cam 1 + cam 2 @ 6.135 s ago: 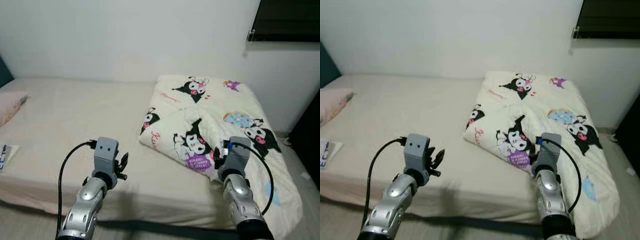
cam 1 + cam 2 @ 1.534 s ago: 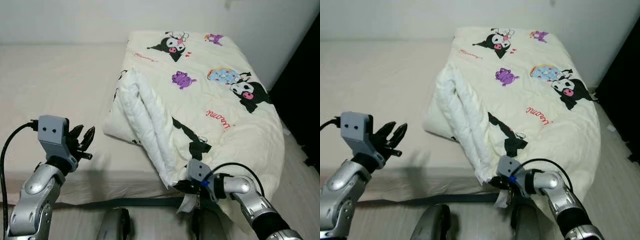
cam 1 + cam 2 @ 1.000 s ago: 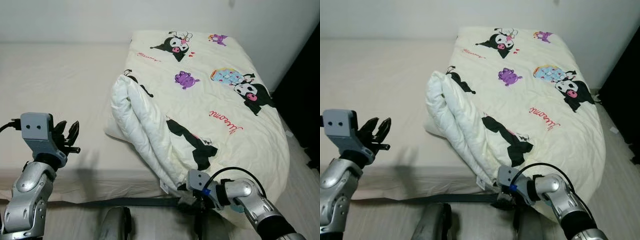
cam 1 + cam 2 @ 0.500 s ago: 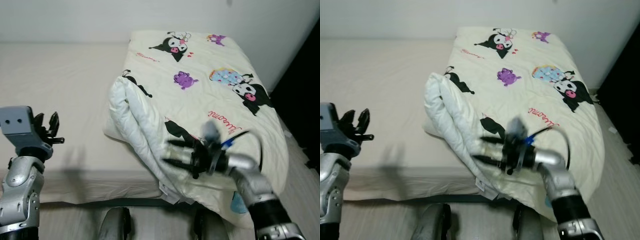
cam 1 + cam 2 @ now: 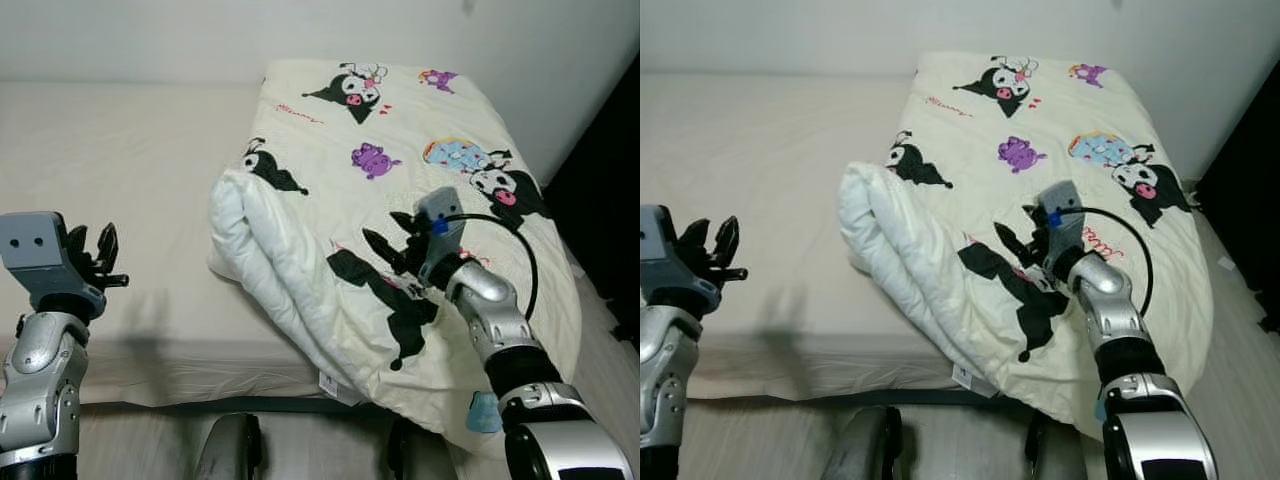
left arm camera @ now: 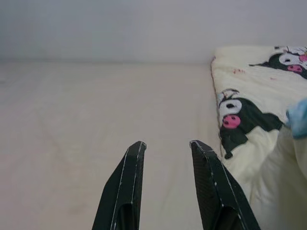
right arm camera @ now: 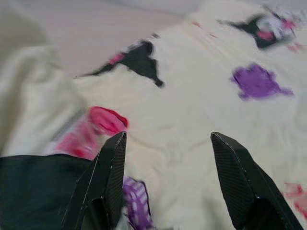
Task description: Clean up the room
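Observation:
A cream blanket [image 5: 400, 180] printed with black cartoon figures lies folded on the right half of the bed, and its white underside [image 5: 270, 260] bulges out along the left fold. Its lower part hangs over the bed's front edge. My right gripper [image 5: 385, 232] hovers open just above the blanket's top, near the black print, with nothing between its fingers [image 7: 105, 182]. Off to the left, my left gripper [image 5: 92, 240] is held open over the bare mattress [image 6: 96, 110], apart from the blanket.
The beige mattress [image 5: 120, 160] runs left from the blanket, with a white wall [image 5: 200, 40] behind it. A dark opening [image 5: 600, 200] borders the bed on the right. My own legs [image 5: 230, 450] stand at the bed's front edge on the wooden floor.
My right gripper has let go of the blanket's edge low at the bed's front and moved over the blanket's top, now open. The fold has settled. My left arm has drifted left.

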Motion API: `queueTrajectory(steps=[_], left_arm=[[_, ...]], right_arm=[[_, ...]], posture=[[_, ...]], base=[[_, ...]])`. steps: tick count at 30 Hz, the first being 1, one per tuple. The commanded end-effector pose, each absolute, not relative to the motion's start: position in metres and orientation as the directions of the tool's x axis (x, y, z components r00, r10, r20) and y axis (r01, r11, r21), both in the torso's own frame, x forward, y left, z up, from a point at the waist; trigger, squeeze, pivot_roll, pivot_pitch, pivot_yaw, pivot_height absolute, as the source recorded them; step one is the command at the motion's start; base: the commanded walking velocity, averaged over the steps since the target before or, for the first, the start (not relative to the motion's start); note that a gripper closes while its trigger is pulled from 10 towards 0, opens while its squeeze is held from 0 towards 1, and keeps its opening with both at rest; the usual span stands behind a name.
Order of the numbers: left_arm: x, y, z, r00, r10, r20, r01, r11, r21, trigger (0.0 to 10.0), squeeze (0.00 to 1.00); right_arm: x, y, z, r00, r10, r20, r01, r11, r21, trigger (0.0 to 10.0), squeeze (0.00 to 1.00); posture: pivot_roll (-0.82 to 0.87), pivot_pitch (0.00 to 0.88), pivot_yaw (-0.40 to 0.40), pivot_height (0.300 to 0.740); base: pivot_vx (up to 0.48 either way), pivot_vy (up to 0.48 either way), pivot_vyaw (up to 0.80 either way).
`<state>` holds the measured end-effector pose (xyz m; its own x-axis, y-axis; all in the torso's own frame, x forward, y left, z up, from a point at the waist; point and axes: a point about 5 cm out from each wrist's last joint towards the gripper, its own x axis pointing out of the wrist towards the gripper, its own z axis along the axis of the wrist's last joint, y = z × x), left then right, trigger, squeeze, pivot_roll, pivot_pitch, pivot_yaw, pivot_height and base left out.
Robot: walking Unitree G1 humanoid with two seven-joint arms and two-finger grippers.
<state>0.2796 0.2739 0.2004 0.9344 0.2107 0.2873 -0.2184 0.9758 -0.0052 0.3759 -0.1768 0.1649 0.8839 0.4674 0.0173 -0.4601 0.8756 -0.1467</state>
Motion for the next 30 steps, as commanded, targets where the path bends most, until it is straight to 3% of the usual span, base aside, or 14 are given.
queueTrajectory(steps=[1,4,5,10,11,14,23,25,28,30], left_arm=[[0.278,0.283,0.202,0.927,0.238,0.291,-0.255,0.967,0.022,10.0,0.0],[0.278,0.285,0.203,0.925,0.24,0.293,-0.258,0.966,0.025,10.0,0.0],[0.277,0.286,0.204,0.924,0.241,0.296,-0.261,0.965,0.028,10.0,0.0],[0.276,0.295,0.21,0.916,0.25,0.314,-0.277,0.96,0.046,10.0,0.0],[0.276,0.295,0.21,0.916,0.25,0.314,-0.277,0.96,0.046,10.0,0.0],[0.275,0.297,0.212,0.914,0.248,0.321,-0.28,0.959,0.056,10.0,0.0],[0.278,0.293,0.212,0.927,0.196,0.32,-0.231,0.97,0.073,10.0,0.0],[0.281,0.27,0.206,0.96,0.023,0.28,-0.058,0.991,0.119,10.0,0.0],[0.281,0.261,0.203,0.964,-0.046,0.261,0.01,0.991,0.137,10.0,0.0],[0.279,0.236,0.189,0.956,-0.227,0.187,0.193,0.964,0.185,10.0,0.0]], right_arm=[[0.375,-0.174,0.153,0.886,0.462,-0.031,-0.463,0.881,-0.095,10.0,0.0],[0.374,-0.169,0.145,0.87,0.489,-0.063,-0.492,0.868,-0.059,10.0,0.0],[0.37,-0.158,0.137,0.827,0.554,-0.096,-0.559,0.828,-0.041,10.0,0.0],[0.342,-0.11,0.102,0.482,0.839,-0.255,-0.873,0.484,-0.058,10.0,0.0],[0.342,-0.11,0.102,0.482,0.839,-0.255,-0.873,0.484,-0.058,10.0,0.0],[0.323,-0.104,0.081,0.3,0.869,-0.393,-0.953,0.291,-0.085,10.0,0.0],[0.317,-0.112,0.085,0.249,0.887,-0.389,-0.968,0.222,-0.113,10.0,0.0],[0.32,-0.115,0.102,0.295,0.906,-0.304,-0.953,0.259,-0.155,10.0,0.0],[0.321,-0.116,0.108,0.318,0.908,-0.271,-0.945,0.28,-0.171,10.0,0.0],[0.328,-0.12,0.122,0.44,0.875,-0.199,-0.89,0.395,-0.228,10.0,0.0]], posture=[[0.19,0.167,-0.028,0.579],[0.19,0.167,-0.028,0.579],[0.2,0.169,-0.031,0.579],[0.2,0.167,-0.035,0.579],[0.2,0.167,-0.035,0.579],[0.2,0.161,-0.043,0.579],[0.2,0.148,-0.04,0.579],[0.19,0.135,-0.036,0.579],[0.19,0.135,-0.036,0.579],[0.18,0.118,-0.031,0.579]], base=[[0.0,0.0,0.0],[0.0,0.0,0.0],[0.0,0.0,0.0],[0.0,0.0,0.0],[0.0,0.0,0.0],[0.0,0.0,0.0],[0.0,0.0,0.0],[0.0,0.0,0.0],[0.0,0.0,0.0],[0.0,0.0,0.0]])
